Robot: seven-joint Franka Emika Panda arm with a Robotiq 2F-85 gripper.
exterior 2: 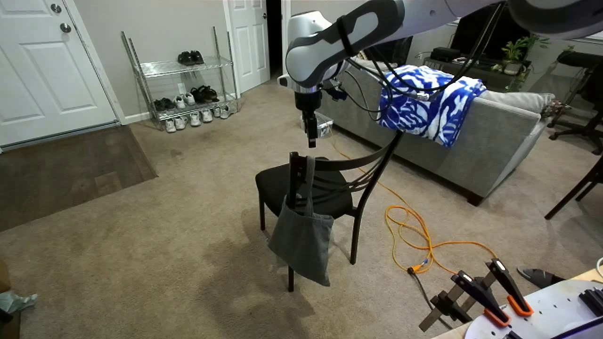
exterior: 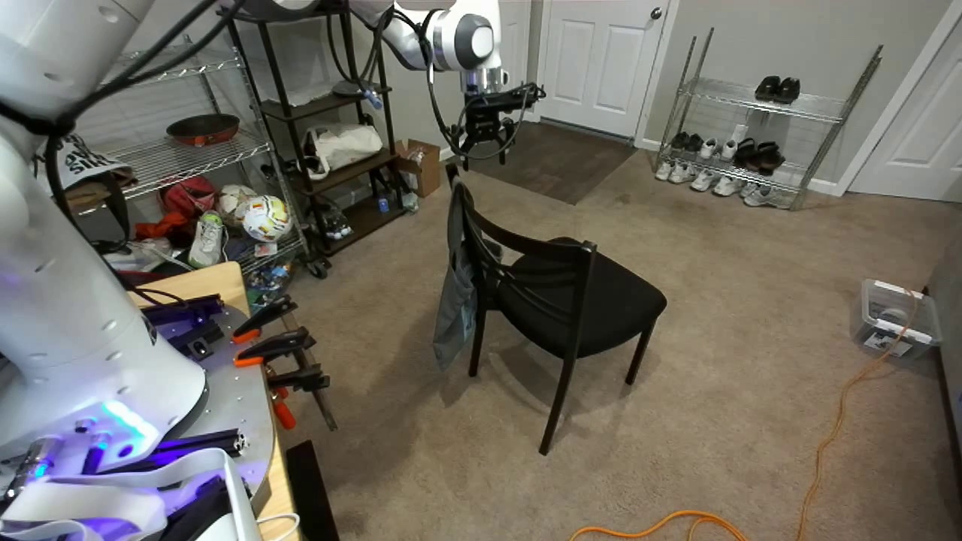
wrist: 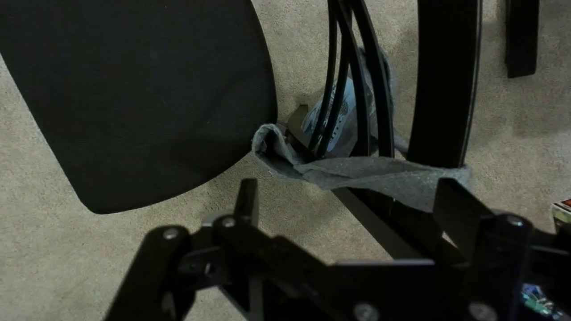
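Note:
A black chair (exterior: pixel 594 300) stands on the carpet and also shows in an exterior view (exterior 2: pixel 351 164). A grey cloth bag (exterior 2: pixel 304 240) hangs by its strap from one corner post of the chair's back; it shows edge-on in an exterior view (exterior: pixel 453 293). My gripper (exterior: pixel 483 154) is open and empty, pointing down above that corner of the back, apart from it; it also shows in an exterior view (exterior 2: pixel 311 141). In the wrist view the bag's strap (wrist: pixel 379 176) crosses beyond the open fingers (wrist: pixel 348 189), with the chair seat (wrist: pixel 134 98) to the left.
A grey sofa (exterior 2: pixel 476 141) with a blue and white blanket (exterior 2: pixel 419 103) stands behind the chair. A shoe rack (exterior: pixel 766 105) stands by the wall. Metal shelves (exterior: pixel 180 154) stand near the arm's base. An orange cord (exterior 2: pixel 426 235) lies on the carpet. Clamps (exterior: pixel 274 346) stick out from the table.

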